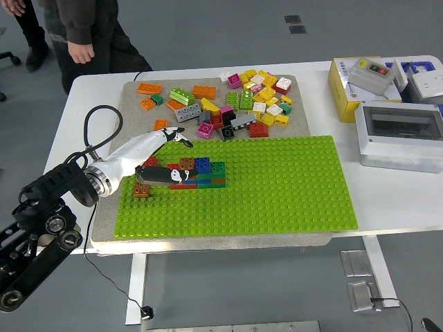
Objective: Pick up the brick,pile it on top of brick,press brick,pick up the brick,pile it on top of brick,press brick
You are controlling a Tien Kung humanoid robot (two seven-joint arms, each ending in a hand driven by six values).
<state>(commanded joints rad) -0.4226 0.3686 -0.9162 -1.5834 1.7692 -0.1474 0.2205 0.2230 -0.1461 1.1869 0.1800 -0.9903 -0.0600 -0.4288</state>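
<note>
the left hand (154, 158) reaches in from the lower left over the left end of the green baseplate (277, 187); its fingers (174, 135) are spread and hold nothing, the upper ones pointing toward the loose bricks, the black thumb (160, 176) lying low along the plate; the stacked bricks (199, 172), a small cluster of brown, blue, green, red and pink pieces, sit pressed onto the baseplate by the thumb, which reaches across the cluster's left half, its tip over about the middle of the cluster; contact cannot be confirmed; a single brown brick (142, 190) stands on the baseplate just below the hand, apart from the cluster; a small orange brick (160, 124) lies on the grey mat (131, 97) just above the fingers; the pile of loose bricks (242, 104) covers the far part of the mat, well apart from the hand; the mat and baseplate rest on the white counter (83, 90); a grey enclosure (400, 135) and a yellow box (346, 86) stand at the counter's right end; a person (83, 34) stands beyond the far left corner, hand hanging, touching nothing on the counter.
</note>
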